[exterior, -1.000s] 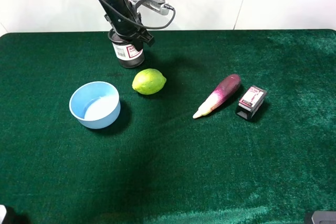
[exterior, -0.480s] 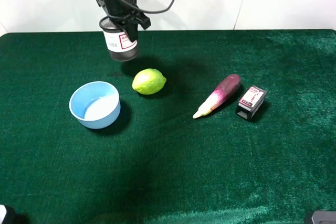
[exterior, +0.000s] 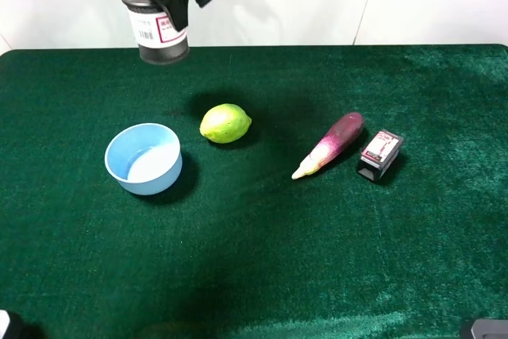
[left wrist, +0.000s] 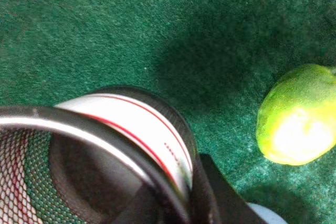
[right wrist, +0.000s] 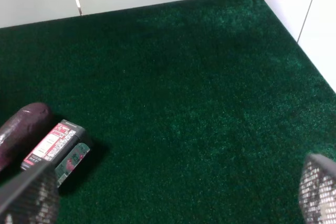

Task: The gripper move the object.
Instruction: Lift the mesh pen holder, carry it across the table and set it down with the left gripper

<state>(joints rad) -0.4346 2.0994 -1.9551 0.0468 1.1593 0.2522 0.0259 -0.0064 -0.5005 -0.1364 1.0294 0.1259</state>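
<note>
The black wire-mesh cup [exterior: 159, 33] with its white, red-printed label hangs in the air above the far left part of the green table [exterior: 262, 252], tilted slightly. My left gripper [exterior: 169, 5] is shut on the cup's rim and holds it from above. In the left wrist view the cup [left wrist: 131, 129] fills the near side, with a dark finger [left wrist: 212, 195] against its wall. My right gripper [right wrist: 173, 195] is open and empty over the right side of the table, with only its mesh-patterned fingertips [right wrist: 26, 198] showing.
A lime [exterior: 225, 123] lies below and right of the cup; it also shows in the left wrist view [left wrist: 296, 114]. A light blue bowl [exterior: 144, 159] sits left of the lime. An eggplant [exterior: 329, 144] and a small black box [exterior: 379, 154] lie at the right; both show in the right wrist view, the box [right wrist: 55, 148] beside the eggplant [right wrist: 21, 127].
My left gripper has lifted the mesh cup off the table and carried it up and to the left. The other things have not moved.
</note>
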